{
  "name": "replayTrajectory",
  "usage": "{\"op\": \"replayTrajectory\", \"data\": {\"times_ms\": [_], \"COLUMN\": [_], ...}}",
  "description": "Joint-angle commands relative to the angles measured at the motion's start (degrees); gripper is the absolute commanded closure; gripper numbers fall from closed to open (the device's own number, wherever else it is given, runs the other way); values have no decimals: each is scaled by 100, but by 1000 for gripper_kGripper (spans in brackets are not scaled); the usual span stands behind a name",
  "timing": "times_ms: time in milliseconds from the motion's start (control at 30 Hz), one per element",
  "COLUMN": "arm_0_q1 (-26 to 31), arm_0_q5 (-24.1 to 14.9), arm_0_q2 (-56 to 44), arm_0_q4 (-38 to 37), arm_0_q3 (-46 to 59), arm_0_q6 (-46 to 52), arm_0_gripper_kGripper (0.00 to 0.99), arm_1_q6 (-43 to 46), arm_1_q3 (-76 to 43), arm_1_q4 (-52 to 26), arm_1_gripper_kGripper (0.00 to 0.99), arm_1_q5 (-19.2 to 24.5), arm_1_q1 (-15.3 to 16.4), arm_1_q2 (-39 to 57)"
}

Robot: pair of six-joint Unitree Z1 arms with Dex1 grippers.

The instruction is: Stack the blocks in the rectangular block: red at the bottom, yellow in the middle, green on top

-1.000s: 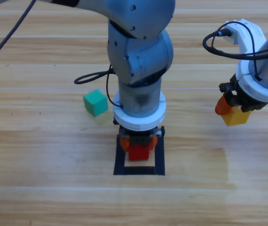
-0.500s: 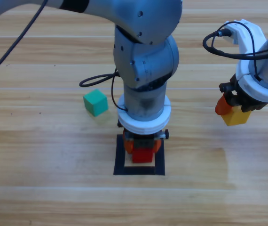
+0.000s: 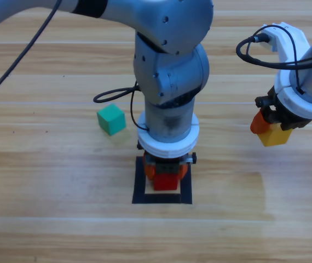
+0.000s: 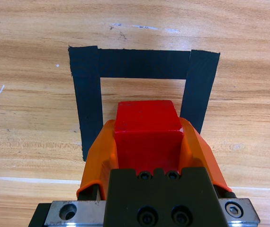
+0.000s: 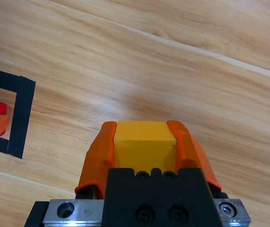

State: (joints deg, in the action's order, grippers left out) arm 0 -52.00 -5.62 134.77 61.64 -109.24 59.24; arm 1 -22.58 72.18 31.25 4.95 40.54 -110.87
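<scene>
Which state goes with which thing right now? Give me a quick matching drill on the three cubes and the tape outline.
Things:
1. red cube
2. yellow cube
3. teal-green cube
4. black tape outline

States:
A. lies loose on the wood, left of the left arm
B. clamped in the right pincer, off to the right of the tape
C. flat on the table, no cube stack in it yet
D. clamped in the left pincer over the tape opening

Pairs: 1-D, 2-B, 3-A, 4-C
</scene>
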Motion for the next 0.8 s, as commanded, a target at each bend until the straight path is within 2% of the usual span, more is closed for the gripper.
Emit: {"op": "replayTrajectory", "data": {"times_ms": [33,133,200,367,400,467,800], "arm_0_q1": [-135,-135,-135,-135,-144,-135,-135], "arm_0_q5": [-70,-70,-70,-79,-88,-97,-211], "arm_0_q2": [331,331,340,357,349,313,-56], "arm_0_q4": [15,6,6,15,15,15,76], "arm_0_q3": [-27,-44,-44,-44,-27,-9,-106], "arm_0_q6": [-70,-70,-62,-26,-26,-26,0], "arm_0_gripper_kGripper": [771,688,574,182,139,106,65], "arm_1_q6": [8,8,8,8,8,8,-98], "arm_1_q3": [-108,-108,-108,-108,-108,-108,-72], "arm_1_q4": [136,136,127,136,136,136,206], "arm_1_gripper_kGripper": [973,973,973,973,973,973,975], "arm_1_q5": [67,67,67,67,76,76,120], "arm_1_q1": [112,112,112,112,112,112,112], "arm_1_q2": [294,294,294,285,285,285,294]}}
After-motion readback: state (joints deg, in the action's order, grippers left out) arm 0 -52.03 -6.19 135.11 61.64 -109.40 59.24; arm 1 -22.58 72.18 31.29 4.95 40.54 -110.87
